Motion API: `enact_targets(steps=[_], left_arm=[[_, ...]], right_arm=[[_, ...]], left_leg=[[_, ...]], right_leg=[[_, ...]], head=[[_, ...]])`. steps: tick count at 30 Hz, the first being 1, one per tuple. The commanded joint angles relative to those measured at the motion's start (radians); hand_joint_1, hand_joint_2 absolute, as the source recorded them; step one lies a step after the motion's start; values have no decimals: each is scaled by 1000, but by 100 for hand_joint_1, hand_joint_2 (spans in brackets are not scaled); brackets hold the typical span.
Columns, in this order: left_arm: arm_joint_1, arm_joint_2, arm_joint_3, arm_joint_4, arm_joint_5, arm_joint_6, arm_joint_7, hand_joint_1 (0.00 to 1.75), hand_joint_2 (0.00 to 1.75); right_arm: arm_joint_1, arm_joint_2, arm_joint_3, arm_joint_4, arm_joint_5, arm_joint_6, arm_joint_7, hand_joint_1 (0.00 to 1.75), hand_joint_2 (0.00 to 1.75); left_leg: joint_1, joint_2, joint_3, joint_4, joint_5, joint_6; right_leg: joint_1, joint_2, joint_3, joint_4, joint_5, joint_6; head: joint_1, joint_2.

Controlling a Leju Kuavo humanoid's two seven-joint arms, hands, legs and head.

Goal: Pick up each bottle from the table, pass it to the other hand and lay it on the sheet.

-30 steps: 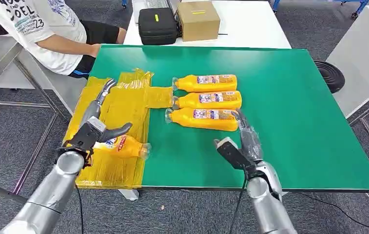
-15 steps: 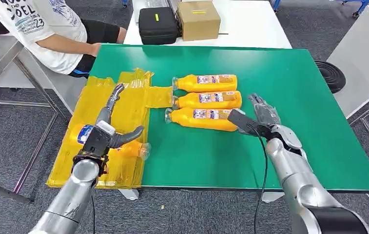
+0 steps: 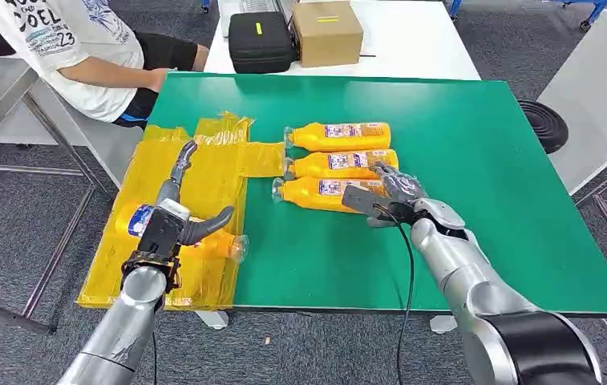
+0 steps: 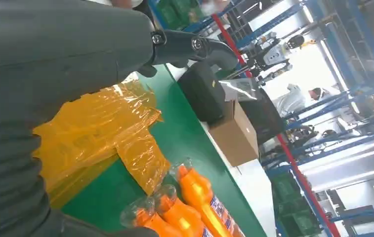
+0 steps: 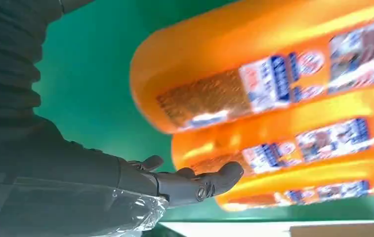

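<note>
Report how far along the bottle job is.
Done: one bottle lies on the yellow sheet, beside the left hand, which holds nothing. In hand: the right hand is over the nearest bottle of the row, with no grip visible yet. Left: all three bottles on the green table.

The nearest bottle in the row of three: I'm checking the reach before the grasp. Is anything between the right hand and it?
Nothing visible is. The right hand, open, is right at the base end of the nearest bottle; the middle bottle lies right by the hand, under its fingers. The other two bottles lie beyond the nearest one.
</note>
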Motion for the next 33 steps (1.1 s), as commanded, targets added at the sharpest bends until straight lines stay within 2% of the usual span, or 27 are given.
enact_targets(steps=[1,9,18,33], left_arm=[[-21,-15,44,75,-8,7,13,0,175],[-22,-20,49,97,-8,1,12,0,175],[-15,-1,64,114,0,2,12,0,175],[-16,-9,66,116,8,5,7,0,175]], right_arm=[[-69,30,33,136,-4,24,44,0,175],[-55,-10,-8,155,-33,33,91,0,175],[-42,-13,-23,161,-41,39,104,0,175],[-64,38,-55,143,-101,113,-38,0,175]], left_leg=[[0,1,2,0,-1,0],[0,0,3,0,-1,0],[0,-1,3,0,-1,0],[0,2,2,0,-1,-1]], right_leg=[[0,1,1,0,-1,-2],[0,-1,2,0,-1,-2],[0,-2,3,-1,-1,-2],[0,0,1,0,-1,-2]], head=[[0,0],[0,0],[0,0],[0,0]])
